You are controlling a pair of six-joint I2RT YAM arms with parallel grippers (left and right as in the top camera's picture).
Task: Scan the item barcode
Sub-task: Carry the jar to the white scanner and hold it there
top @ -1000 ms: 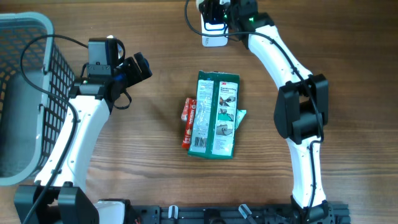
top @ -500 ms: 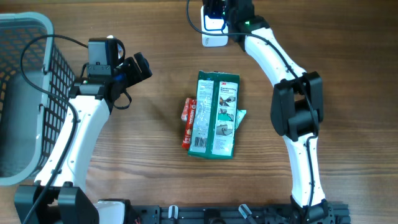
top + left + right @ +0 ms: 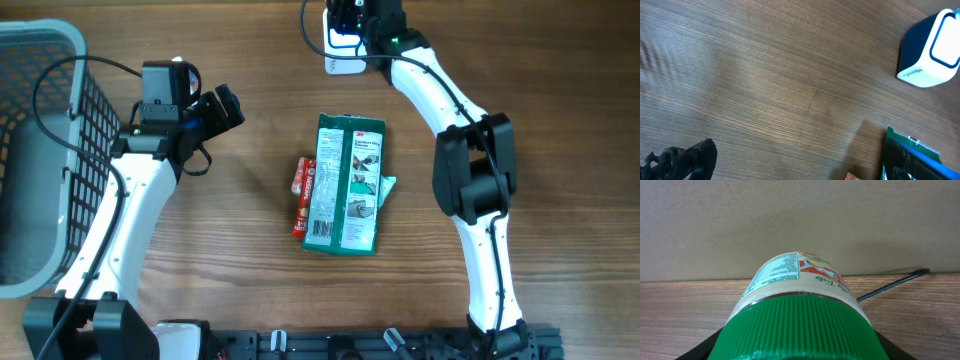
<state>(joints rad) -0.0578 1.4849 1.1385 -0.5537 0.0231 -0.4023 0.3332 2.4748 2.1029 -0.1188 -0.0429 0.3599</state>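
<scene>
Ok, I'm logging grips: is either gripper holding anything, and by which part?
The right gripper holds a jar by its green lid; the left gripper is open and empty.

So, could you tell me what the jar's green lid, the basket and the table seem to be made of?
Lid: probably plastic, matte green, with fine moulded ribs. Basket: likely grey plastic, judging by its moulded lattice wall and rounded rim. Table: wood or wood-look laminate, with straight grain and a soft sheen; I cannot tell which.

Ribbed green lid [image 3: 797, 327] on cream jar [image 3: 790, 272]; green packet [image 3: 347, 185], red packet [image 3: 299, 195], navy-white scanner [image 3: 932, 47], grey mesh basket [image 3: 40, 38], brown wood-grain bench [image 3: 250, 80].
</scene>
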